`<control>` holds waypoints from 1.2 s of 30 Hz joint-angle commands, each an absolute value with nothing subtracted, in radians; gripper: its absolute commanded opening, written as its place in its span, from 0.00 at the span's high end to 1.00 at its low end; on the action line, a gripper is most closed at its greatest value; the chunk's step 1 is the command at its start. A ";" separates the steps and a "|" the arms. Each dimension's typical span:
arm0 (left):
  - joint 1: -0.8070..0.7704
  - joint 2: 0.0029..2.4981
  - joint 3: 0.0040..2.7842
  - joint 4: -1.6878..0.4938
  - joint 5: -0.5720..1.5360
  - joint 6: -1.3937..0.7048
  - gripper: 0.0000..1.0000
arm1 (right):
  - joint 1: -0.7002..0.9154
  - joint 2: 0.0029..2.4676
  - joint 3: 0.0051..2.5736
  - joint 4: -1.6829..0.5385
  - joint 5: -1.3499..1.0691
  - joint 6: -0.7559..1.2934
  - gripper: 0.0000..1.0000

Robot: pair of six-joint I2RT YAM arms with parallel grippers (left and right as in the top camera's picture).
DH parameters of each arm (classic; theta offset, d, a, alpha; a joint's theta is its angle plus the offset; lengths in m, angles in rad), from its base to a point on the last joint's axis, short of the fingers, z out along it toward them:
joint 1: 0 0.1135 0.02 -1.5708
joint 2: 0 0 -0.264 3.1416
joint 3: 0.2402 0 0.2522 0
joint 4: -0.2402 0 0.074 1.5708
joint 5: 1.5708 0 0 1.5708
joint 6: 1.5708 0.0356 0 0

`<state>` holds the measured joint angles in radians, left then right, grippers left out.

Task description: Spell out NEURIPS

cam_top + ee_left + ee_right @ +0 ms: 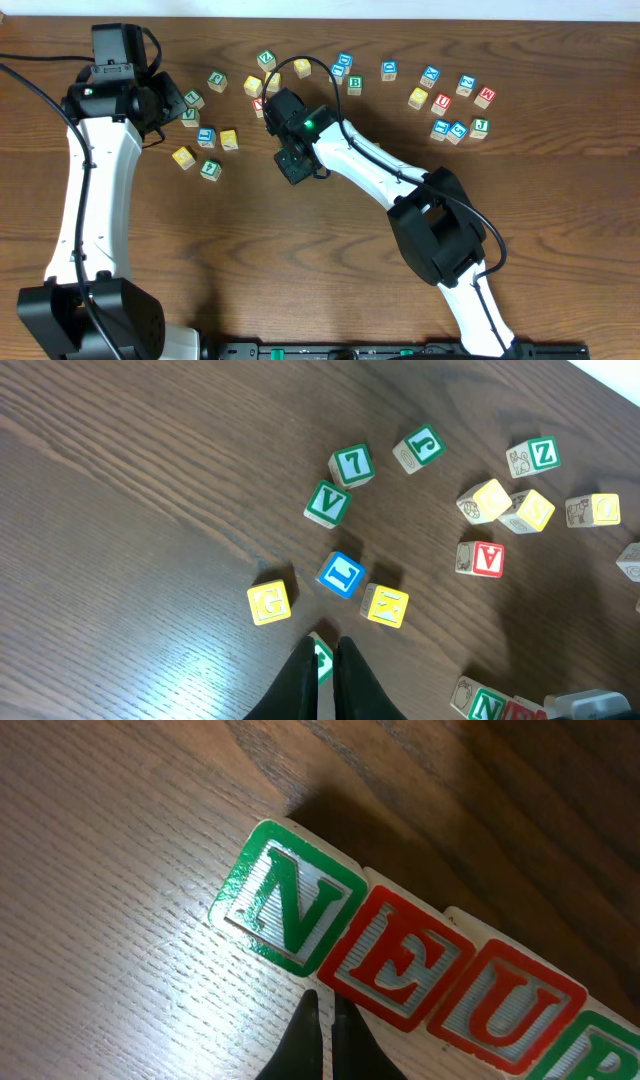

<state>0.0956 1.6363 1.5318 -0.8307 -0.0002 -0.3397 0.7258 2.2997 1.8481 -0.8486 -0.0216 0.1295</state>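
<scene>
Though the left gripper and right gripper are both closed tight and empty, I judge the wooden cubes light, rigid, slick-faced: pinch opposite flat sides.

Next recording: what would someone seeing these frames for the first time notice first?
The right wrist close-up stands out: a green N block, red E block and red U block sit side by side in a row, the shut right gripper just in front. In the left wrist view, loose blocks like a blue L block and yellow G block lie scattered on the dark wooden table beyond the shut left gripper.
</scene>
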 commanded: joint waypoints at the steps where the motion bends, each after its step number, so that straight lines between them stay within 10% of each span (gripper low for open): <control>1: 0.099 1.647 1.527 -0.833 -0.011 -0.327 0.92 | 0.726 2.273 1.847 -0.860 -0.010 0.141 0.99; 36: -0.081 1.884 1.402 -0.782 0.072 -0.395 0.92 | 0.312 2.172 1.656 -0.879 -0.105 0.284 0.99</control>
